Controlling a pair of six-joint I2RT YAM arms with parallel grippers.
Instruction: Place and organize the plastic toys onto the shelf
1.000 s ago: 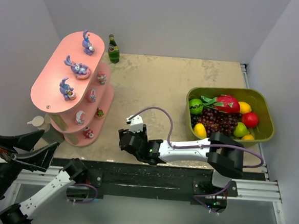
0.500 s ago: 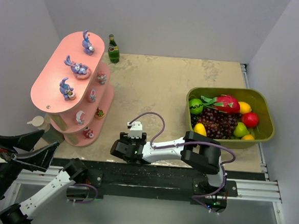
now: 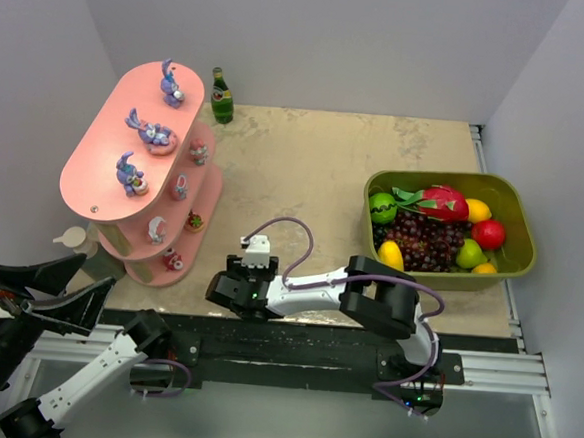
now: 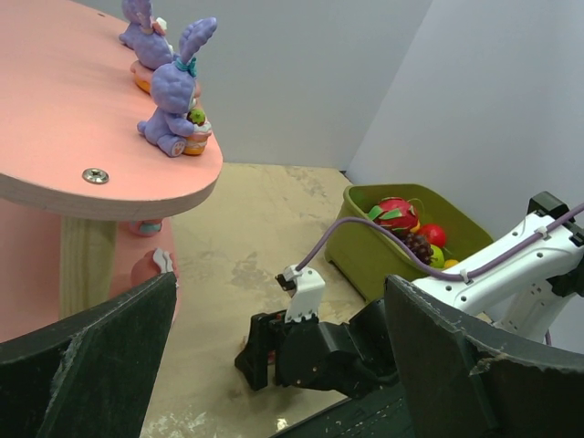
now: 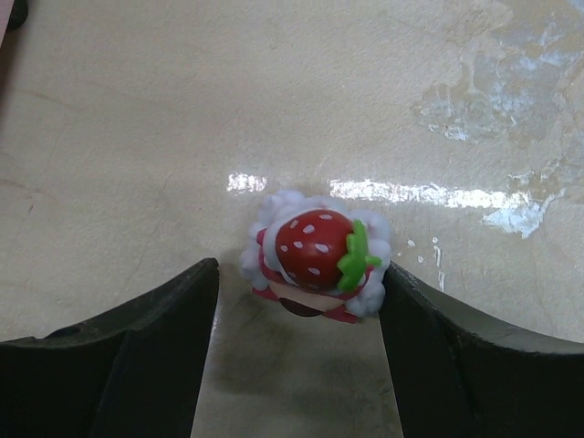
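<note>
Now lowered to the near edge of the table (image 3: 356, 163), the right gripper (image 5: 299, 274) straddles a strawberry toy (image 5: 315, 255), jaws spread and not yet pinching. It looks like the last loose toy, the others already lining the shelf (image 3: 106, 156) at far left, so a grasp seems next. The left gripper (image 3: 93, 273) waits wide apart by the shelf's top.

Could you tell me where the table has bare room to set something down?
Bare: the middle, between shelf, green bottle and fruit tub. Crowded: the near edge, where the right gripper straddles a strawberry toy.
</note>
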